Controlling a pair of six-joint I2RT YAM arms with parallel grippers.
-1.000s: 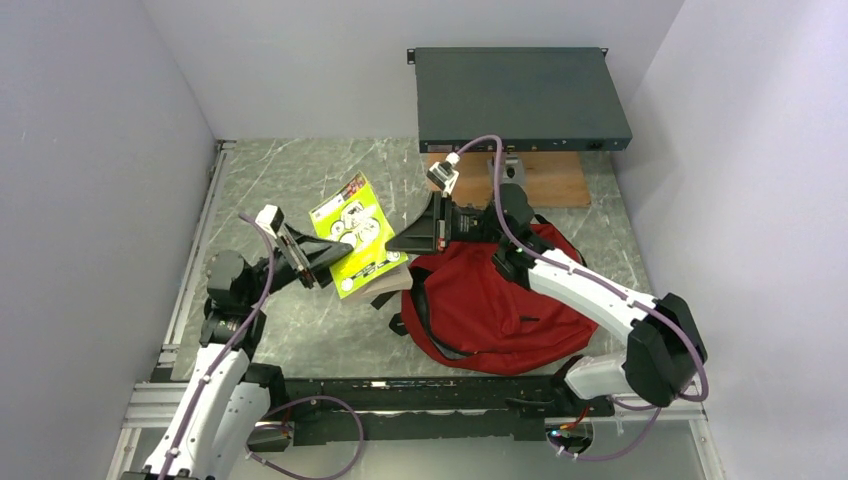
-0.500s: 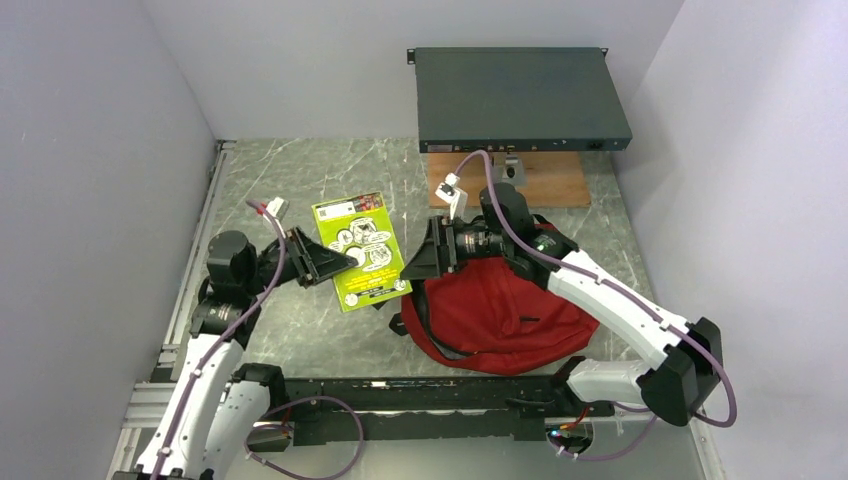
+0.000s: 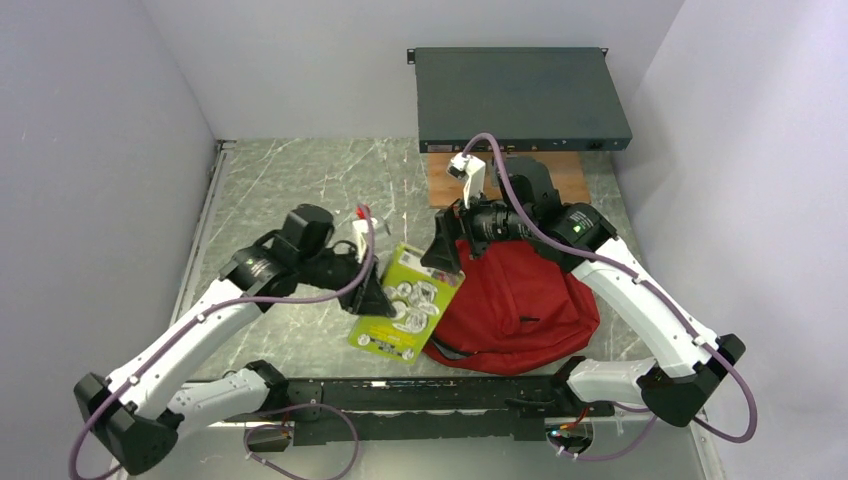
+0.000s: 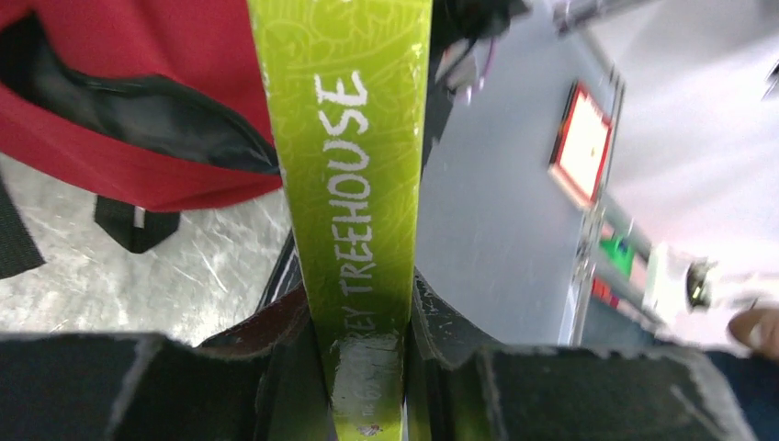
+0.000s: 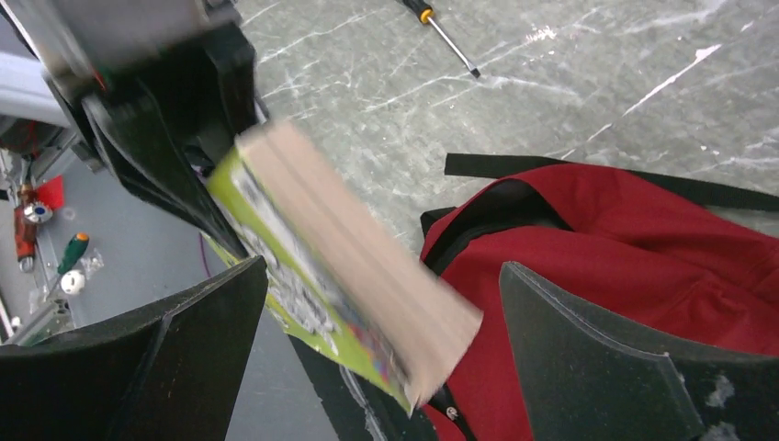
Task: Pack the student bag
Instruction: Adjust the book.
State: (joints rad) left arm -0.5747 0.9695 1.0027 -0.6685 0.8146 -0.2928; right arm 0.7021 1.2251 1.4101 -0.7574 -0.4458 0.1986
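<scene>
Red fabric bag (image 3: 520, 305): slumped on the bench (image 3: 290, 190), right of centre. Its black-trimmed mouth faces left and gapes a little in the left wrist view. I see nothing inside.

Green book (image 3: 408, 305): one item, pinched at the spine by the left end effector (image 4: 367, 358). It is tilted, with its far edge just beside the bag's mouth. A second ago it hung well left of the bag; my left arm has swung it across and down.

Right end effector (image 5: 381, 312): fingers spread wide, hovering at the bag's far left corner. The book's page edge sits between them, untouched. It was pressed together a second ago; what it let go I cannot tell.

Screwdriver (image 5: 441, 32): loose on the bench beyond the bag, not in play.

Status: I judge the book held up for the right end effector to take, not yet in the bag. With the right end effector gripping nothing, the mouth may sag shut. I would want it lifted before pushing the book in.
</scene>
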